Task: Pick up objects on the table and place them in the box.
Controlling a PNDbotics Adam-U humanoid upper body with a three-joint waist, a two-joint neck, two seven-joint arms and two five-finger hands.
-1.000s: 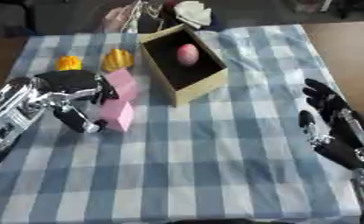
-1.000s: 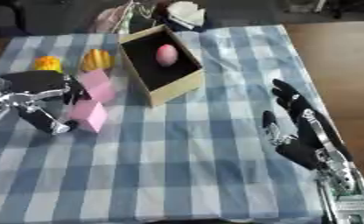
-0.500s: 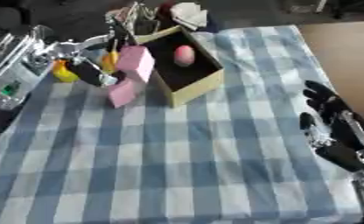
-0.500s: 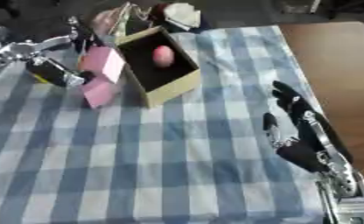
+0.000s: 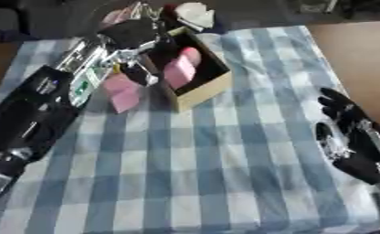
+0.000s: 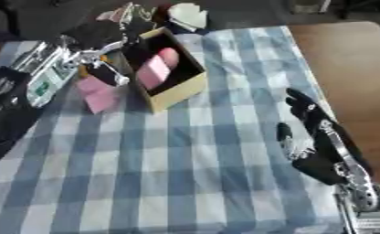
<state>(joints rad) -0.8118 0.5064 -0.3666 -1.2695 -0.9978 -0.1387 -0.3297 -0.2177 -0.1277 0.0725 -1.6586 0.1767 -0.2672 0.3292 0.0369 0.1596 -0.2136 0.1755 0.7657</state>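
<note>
The left hand (image 5: 133,39) reaches in from the left over the far left rim of the box (image 5: 201,89); whether its fingers are curled or straight cannot be told. A pink block (image 6: 155,72) stands tilted inside the box, and a second pink block (image 5: 121,91) lies on the checked cloth (image 5: 193,173) of the worktop just left of the box, beside the left arm. The right hand (image 6: 309,137) rests at the near right, fingers spread and holding nothing. A white object (image 5: 195,13) sits beyond the box.
</note>
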